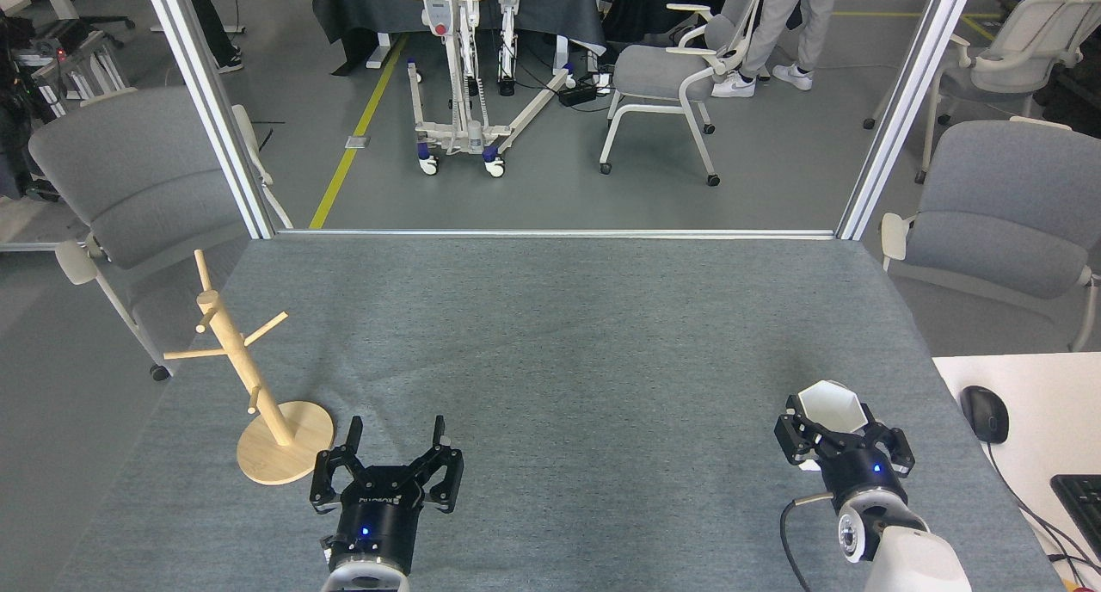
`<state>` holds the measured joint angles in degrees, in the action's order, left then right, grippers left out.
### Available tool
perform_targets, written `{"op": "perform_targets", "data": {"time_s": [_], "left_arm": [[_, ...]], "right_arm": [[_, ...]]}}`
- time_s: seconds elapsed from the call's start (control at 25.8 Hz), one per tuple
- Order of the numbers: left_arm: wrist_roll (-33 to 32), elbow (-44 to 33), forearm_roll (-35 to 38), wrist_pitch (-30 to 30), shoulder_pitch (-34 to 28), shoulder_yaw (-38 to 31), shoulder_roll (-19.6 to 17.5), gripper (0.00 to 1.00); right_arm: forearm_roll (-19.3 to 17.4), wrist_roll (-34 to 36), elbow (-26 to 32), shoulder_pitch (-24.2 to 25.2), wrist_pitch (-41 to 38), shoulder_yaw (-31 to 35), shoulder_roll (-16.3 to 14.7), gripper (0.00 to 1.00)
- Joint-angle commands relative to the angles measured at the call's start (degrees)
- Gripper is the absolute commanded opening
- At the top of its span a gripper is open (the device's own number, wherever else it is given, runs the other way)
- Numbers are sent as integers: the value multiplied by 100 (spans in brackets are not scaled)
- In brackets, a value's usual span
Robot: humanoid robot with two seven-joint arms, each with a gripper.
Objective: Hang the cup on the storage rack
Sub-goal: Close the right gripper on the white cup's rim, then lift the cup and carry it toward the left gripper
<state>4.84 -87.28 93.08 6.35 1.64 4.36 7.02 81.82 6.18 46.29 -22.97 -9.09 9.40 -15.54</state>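
Observation:
The small white faceted cup (830,405) sits at the table's front right, tilted, with its hexagonal rim facing up. My right gripper (834,435) holds it from the near side, its dark fingers pressed against both sides of the cup's lower body. The wooden storage rack (234,351), a slanted post with thin pegs on a round disc base (297,450), stands at the front left and nothing hangs on it. My left gripper (396,433) is just right of that base, open, with nothing between its fingers.
The grey cloth table (550,342) ends at a metal rail at the back. A white desk (1024,403) with a black mouse (985,413) and a keyboard (1082,499) adjoins the right edge. Grey chairs (1006,205) stand on both sides.

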Motion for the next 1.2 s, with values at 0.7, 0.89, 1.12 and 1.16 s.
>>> {"op": "perform_targets", "data": {"time_s": [0.7, 0.89, 1.12, 1.16], "left_arm": [[-1, -9, 0, 68, -14, 3, -8, 100], [105, -88, 97, -178, -41, 144, -78, 99], [113, 114, 1450, -512, 21, 1453, -183, 99], [113, 211, 1714, -538, 47, 1770, -175, 99]], "right_arm": [[-61, -29, 1321, 100, 22, -79, -204, 30], [-377, -407, 3431, 882, 751, -123, -231, 27], [-729, -1479, 5136, 1243, 2034, -1089, -248, 20], [-729, -1497, 5250, 1199, 2324, -1335, -248, 16]]}}
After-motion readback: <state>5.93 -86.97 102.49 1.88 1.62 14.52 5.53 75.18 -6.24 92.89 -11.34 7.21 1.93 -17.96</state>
